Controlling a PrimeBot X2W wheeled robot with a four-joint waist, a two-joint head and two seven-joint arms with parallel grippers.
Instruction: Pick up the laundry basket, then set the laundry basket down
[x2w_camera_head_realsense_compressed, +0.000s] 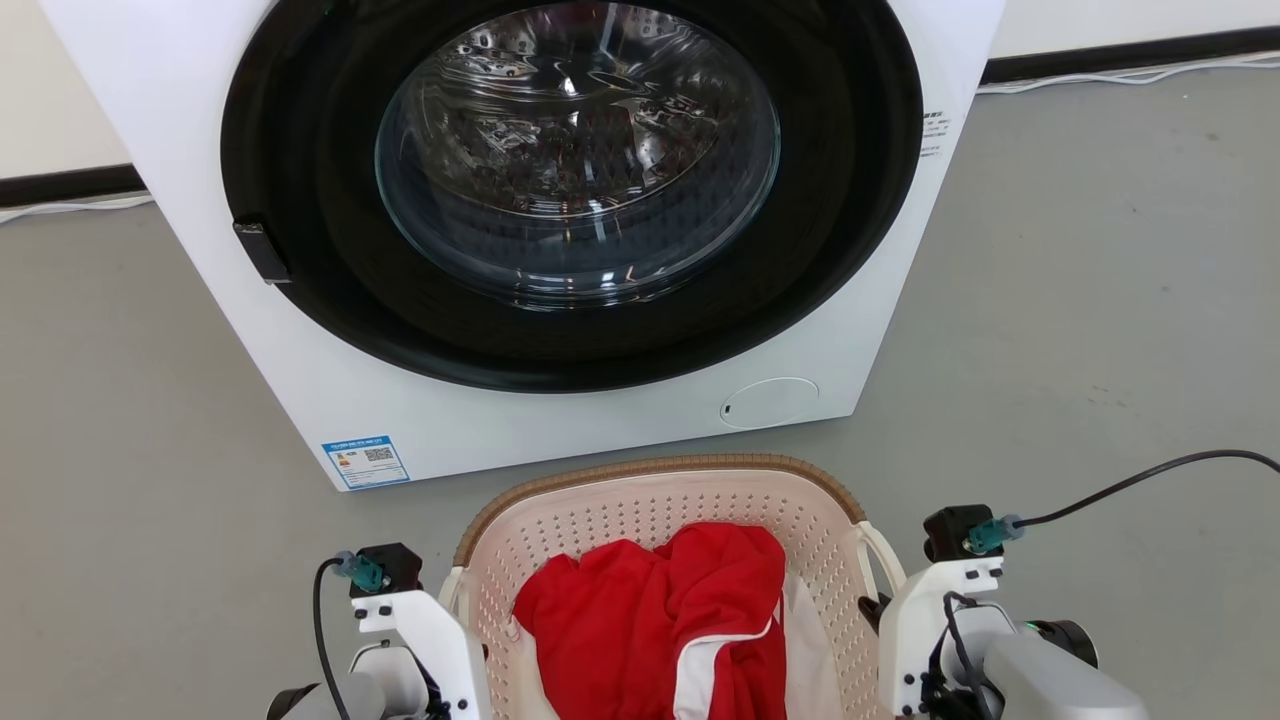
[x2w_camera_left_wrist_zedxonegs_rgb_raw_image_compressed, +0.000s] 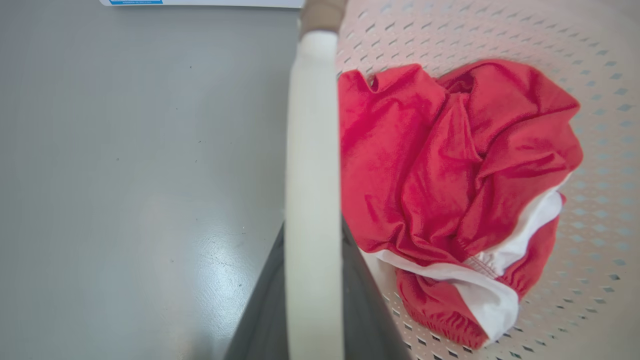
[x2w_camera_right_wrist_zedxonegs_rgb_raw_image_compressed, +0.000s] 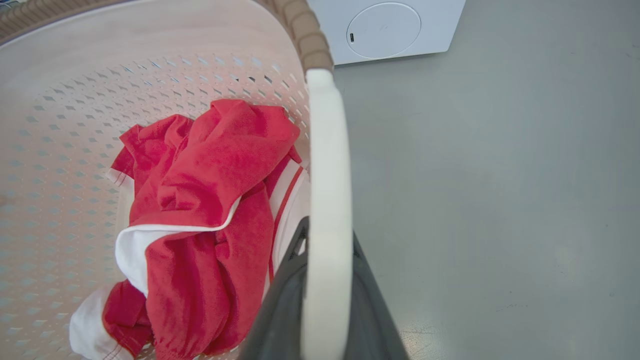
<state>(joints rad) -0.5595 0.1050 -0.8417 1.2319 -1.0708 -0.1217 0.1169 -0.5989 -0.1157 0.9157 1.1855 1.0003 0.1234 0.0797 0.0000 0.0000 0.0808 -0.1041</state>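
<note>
- left gripper: its two dark fingers lie one on each side of the left handle, closed against the white loop, which runs up between them in the left wrist view.
- right gripper: its dark fingers clamp the right handle in the same way, one on each side and touching it.
- handles: each white loop joins the brown woven-look rim at its far end.
- laundry basket: cream, perforated, held between the two grippers at the bottom centre of the head view, just in front of the washing machine. whether its base rests on the floor cannot be told.
- contents: a crumpled red garment with white trim lies inside the basket, against the perforated wall.
- wrists: the white wrist housing of the left arm sits just beside the basket's left side; that of the right arm sits just beside its right side. a black cable runs from the right wrist toward the right edge.
- washing machine: white, with a black door ring around a glass door; a blue label sits at its lower left corner and a round cover at its lower right.
- floor: grey and smooth around machine and basket.
</note>
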